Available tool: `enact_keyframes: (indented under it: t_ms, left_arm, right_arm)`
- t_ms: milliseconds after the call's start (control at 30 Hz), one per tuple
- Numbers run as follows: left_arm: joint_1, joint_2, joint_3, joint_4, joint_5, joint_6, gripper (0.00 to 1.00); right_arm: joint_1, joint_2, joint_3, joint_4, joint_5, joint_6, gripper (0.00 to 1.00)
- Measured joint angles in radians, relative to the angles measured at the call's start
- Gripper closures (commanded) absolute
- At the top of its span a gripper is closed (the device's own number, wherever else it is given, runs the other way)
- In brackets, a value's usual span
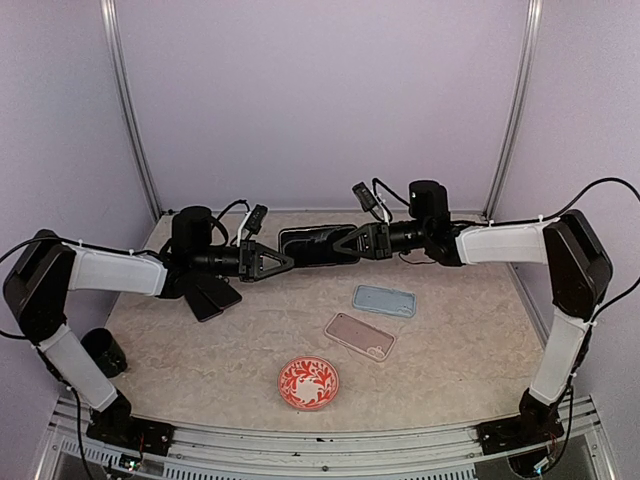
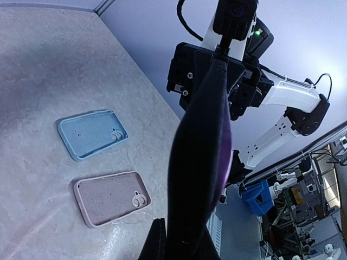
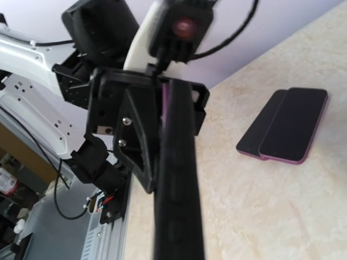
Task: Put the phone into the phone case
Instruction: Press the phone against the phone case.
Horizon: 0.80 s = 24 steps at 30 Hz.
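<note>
Item: phone (image 1: pixel 318 246), aloft over the desk (image 1: pixel 450 370), near the far edge | Grip: left pincer (image 1: pixel 283 260) and right pincer (image 1: pixel 345 243) clamped on opposite ends | Progress: apparently pressed into black case (image 2: pixel 192 151), seating unclear | Room: blue case (image 1: pixel 385 300), pink case (image 1: pixel 360 335) mid-desk, close together.

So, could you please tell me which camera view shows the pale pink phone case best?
The left wrist view: the pale pink phone case lies large and unobstructed, camera cut-out visible. The top external view shows it small; the right wrist view misses it.
</note>
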Motion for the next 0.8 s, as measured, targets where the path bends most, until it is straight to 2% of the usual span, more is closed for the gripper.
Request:
enact_keyframes:
  t_ms: [167,200,267,300,367,567,800]
  left_arm:
    - [-0.002,0.0,-0.003,0.009,0.002,0.018,1.0]
    - [-0.003,0.0,-0.003,0.011,0.001,0.019,0.97]
    - [-0.004,0.0,-0.003,0.013,-0.002,0.021,0.72]
    - [-0.004,0.0,-0.003,0.012,-0.006,0.018,0.63]
    - [-0.004,0.0,-0.003,-0.001,-0.026,0.006,0.55]
    - [0.02,-0.004,-0.003,-0.009,-0.059,-0.01,0.51]
    - [0.062,-0.046,-0.003,0.005,-0.066,-0.019,0.49]
  right_arm:
    - [0.0,-0.023,0.002,-0.057,0.015,-0.036,1.0]
    - [0.0,-0.027,0.002,-0.065,0.02,-0.045,1.0]
    - [0.001,-0.032,0.002,-0.075,0.024,-0.058,1.0]
    - [0.001,-0.033,0.002,-0.077,0.024,-0.068,1.0]
    - [0.005,-0.033,0.003,-0.079,0.039,-0.095,1.0]
    - [0.005,-0.033,0.001,-0.113,0.063,-0.119,1.0]
    - [0.005,-0.032,0.001,-0.096,-0.003,-0.081,1.0]
